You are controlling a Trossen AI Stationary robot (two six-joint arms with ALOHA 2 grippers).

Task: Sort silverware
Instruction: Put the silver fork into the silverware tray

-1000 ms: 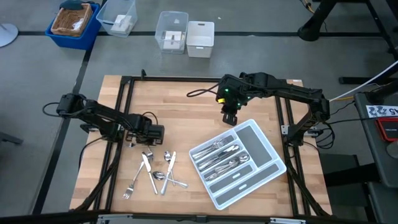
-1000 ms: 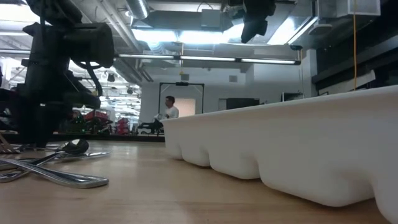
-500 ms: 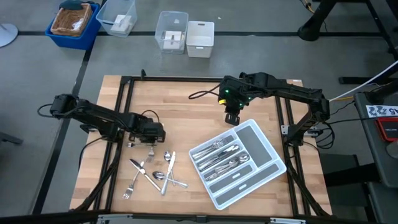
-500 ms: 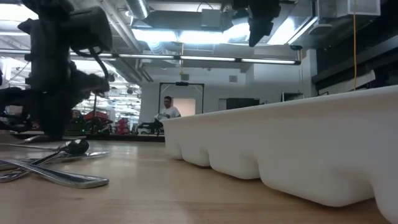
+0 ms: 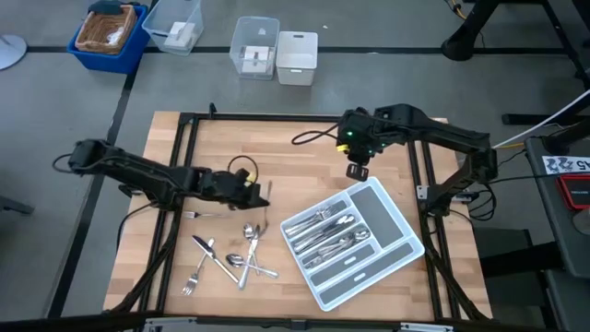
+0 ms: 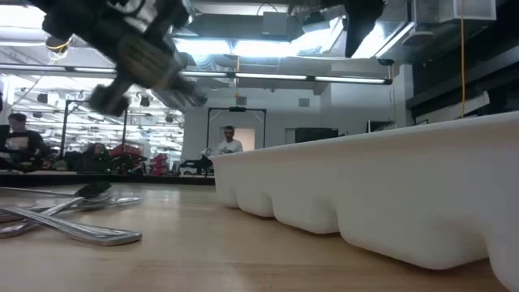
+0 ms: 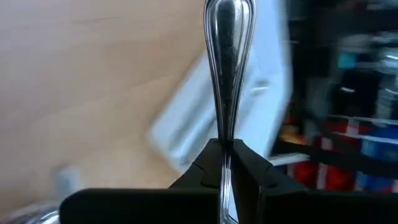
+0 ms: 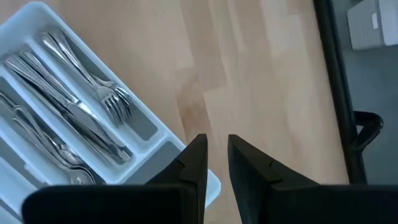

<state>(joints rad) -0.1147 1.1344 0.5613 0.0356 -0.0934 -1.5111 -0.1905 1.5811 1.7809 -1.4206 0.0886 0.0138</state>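
We see the left claw (image 7: 225, 163) pinching one utensil (image 7: 227, 68) by its slim handle, lifted off the tabletop (image 5: 277, 157) between the loose silverware (image 5: 230, 254) and the tray (image 5: 392, 217), presumably to carry it right; the right claw (image 8: 212, 155) hovers beyond the tray's far corner, fingers slightly parted, empty, out of the way.

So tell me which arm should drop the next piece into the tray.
Right, once the left hands it over. The left gripper is already shut on a silverware handle, near the loose pile. The right gripper holds nothing, hovering beside the tray.
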